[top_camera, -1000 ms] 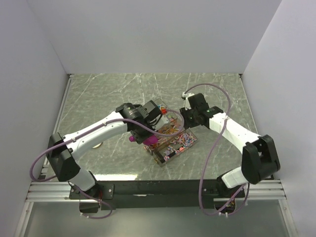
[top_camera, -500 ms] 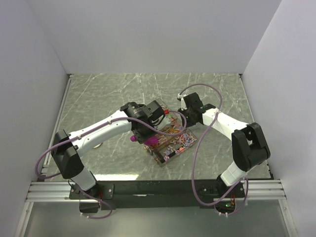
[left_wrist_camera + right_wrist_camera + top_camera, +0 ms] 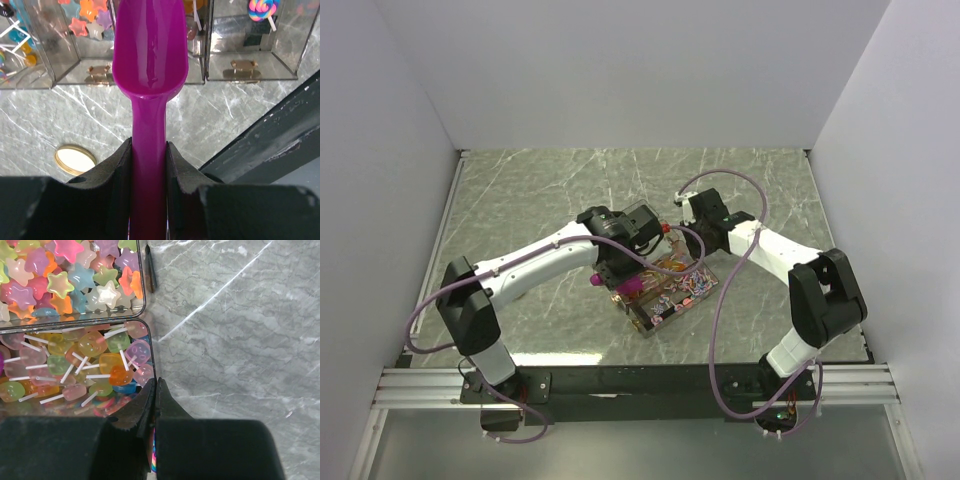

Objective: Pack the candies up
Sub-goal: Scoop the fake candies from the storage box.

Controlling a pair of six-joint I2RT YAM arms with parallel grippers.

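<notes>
The left fingers (image 3: 126, 162) clamp the scoop (image 3: 149, 60) by its handle, its bowl reaching the clear box (image 3: 250, 55) on the counter (image 3: 240, 340). Inside the box lie the candies (image 3: 75, 282). The right fingers (image 3: 160, 400) are pressed together at the box's rim.

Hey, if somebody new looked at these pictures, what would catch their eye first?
First, the glossy magenta scoop filling the left wrist view, clamped by its handle in the left tool. Then the candies, pastel stars and stick lollipops packed into a clear box mid-table, with the right tool shut at its edge.
</notes>
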